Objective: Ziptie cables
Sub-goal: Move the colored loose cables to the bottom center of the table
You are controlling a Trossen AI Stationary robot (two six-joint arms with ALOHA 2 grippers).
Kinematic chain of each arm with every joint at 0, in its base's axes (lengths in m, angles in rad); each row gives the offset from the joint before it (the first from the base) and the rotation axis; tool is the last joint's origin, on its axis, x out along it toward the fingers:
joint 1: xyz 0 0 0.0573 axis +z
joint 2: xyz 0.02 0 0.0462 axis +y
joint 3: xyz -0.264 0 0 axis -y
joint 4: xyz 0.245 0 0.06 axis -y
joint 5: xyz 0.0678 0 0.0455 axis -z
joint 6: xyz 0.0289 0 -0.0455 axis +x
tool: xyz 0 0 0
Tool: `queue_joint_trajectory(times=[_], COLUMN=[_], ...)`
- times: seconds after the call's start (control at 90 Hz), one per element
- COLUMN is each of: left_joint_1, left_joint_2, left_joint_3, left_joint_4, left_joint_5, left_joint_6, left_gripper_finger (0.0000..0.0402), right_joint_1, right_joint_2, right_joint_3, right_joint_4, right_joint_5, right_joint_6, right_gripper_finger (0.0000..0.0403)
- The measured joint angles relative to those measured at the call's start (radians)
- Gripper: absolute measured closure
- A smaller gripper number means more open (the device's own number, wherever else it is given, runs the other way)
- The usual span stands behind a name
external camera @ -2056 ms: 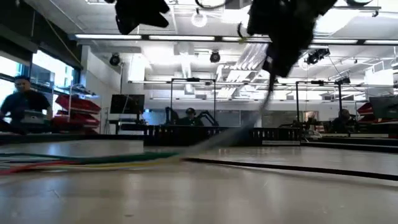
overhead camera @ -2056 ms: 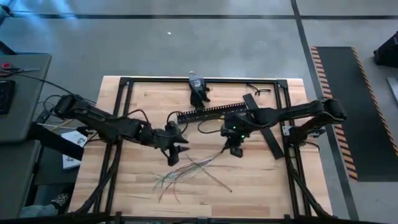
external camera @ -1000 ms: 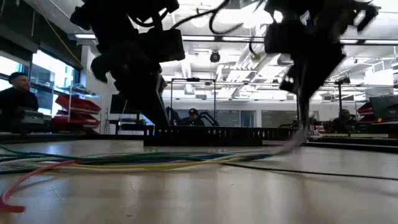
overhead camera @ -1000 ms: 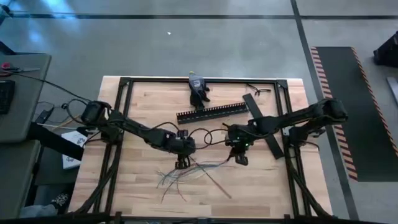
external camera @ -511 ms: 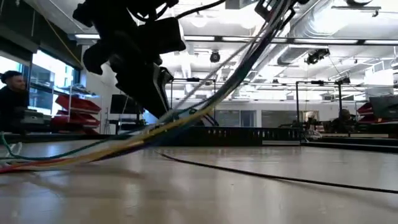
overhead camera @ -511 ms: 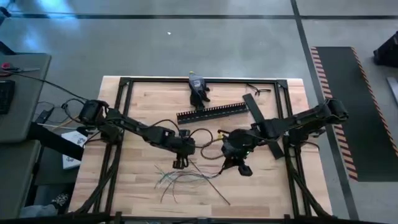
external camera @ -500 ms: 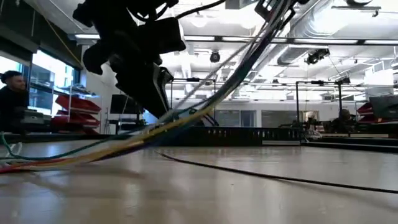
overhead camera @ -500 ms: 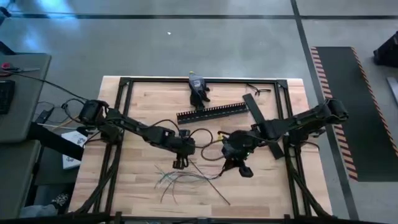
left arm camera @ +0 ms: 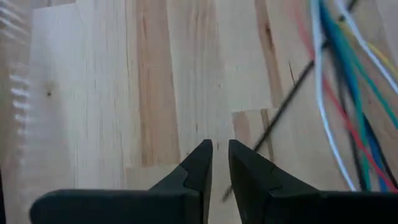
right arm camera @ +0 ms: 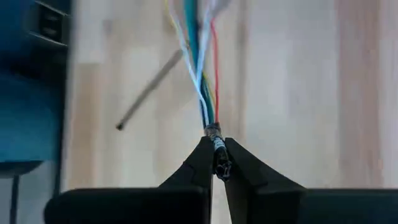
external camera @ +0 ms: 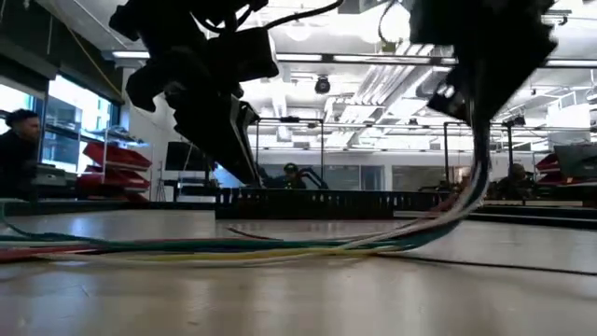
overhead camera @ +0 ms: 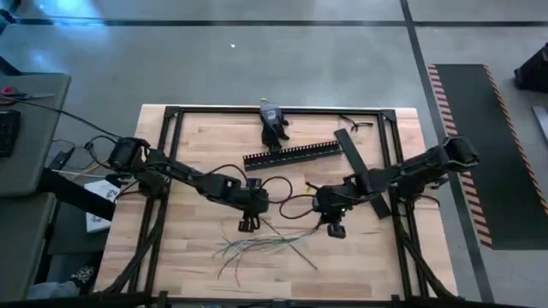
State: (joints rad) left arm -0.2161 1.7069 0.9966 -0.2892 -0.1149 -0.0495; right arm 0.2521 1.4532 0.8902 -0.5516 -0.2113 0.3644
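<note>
The cables (overhead camera: 257, 248) are a loose bundle of thin pale and coloured wires lying fanned out on the wooden table near its front middle. My right gripper (overhead camera: 335, 229) stands at their right end and is shut on them; the right wrist view shows the wires (right arm camera: 202, 56) running away from its fingertips (right arm camera: 216, 149). My left gripper (overhead camera: 247, 226) hovers just beyond the bundle's left part, shut and holding nothing (left arm camera: 219, 149). The cables (left arm camera: 342, 93) pass beside it. My right gripper pinches the gathered right end of the bundle (right arm camera: 214, 132) between its two fingertips, coming from above. In the low view the wires drop from the fingers (external camera: 476, 140) in a slack curve. The rest of the cables (external camera: 233, 247) lies along the table toward its left.
A black comb-edged duct (overhead camera: 295, 154) and a flat black lid strip (overhead camera: 360, 171) lie at the far middle and right. A thin dark strip (overhead camera: 295, 254) lies slanted across the cables. A small dark tool (overhead camera: 272, 120) sits at the far edge, inside the black frame (overhead camera: 171, 115).
My right gripper, shut on the bundle's end, raised it so the wires slanted steeply up off the table. It has since come down, and most of the bundle lies flat again, drawn more into line. My left gripper came down nearer the table earlier and has since stayed put.
</note>
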Motion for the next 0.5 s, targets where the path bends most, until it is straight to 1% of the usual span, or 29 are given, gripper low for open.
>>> queue_joint_trajectory(times=[0.122, 0.222, 0.3, 0.411, 0.5], left_joint_1=[0.001, 0.002, 0.002, 0.002, 0.002], left_joint_2=[0.000, -0.006, -0.025, -0.059, -0.078], left_joint_3=[0.000, 0.000, 0.000, 0.000, 0.000], left_joint_4=[-0.005, -0.026, -0.049, -0.083, -0.106], left_joint_5=[-0.031, -0.078, -0.090, -0.072, -0.009], left_joint_6=[-0.022, -0.054, -0.078, -0.119, -0.168], left_gripper_finger=[0.0362, 0.0362, 0.0362, 0.0362, 0.0362], right_joint_1=[-0.012, -0.012, -0.012, -0.013, -0.020], right_joint_2=[0.000, 0.000, 0.000, 0.000, -0.005], right_joint_3=[-0.044, -0.069, -0.072, -0.072, -0.069], right_joint_4=[-0.012, -0.014, -0.027, -0.029, -0.052], right_joint_5=[0.005, 0.061, 0.087, 0.103, 0.108], right_joint_6=[0.016, 0.082, 0.109, 0.112, 0.081], right_gripper_finger=[0.0387, 0.0376, 0.0362, 0.0325, 0.0288])
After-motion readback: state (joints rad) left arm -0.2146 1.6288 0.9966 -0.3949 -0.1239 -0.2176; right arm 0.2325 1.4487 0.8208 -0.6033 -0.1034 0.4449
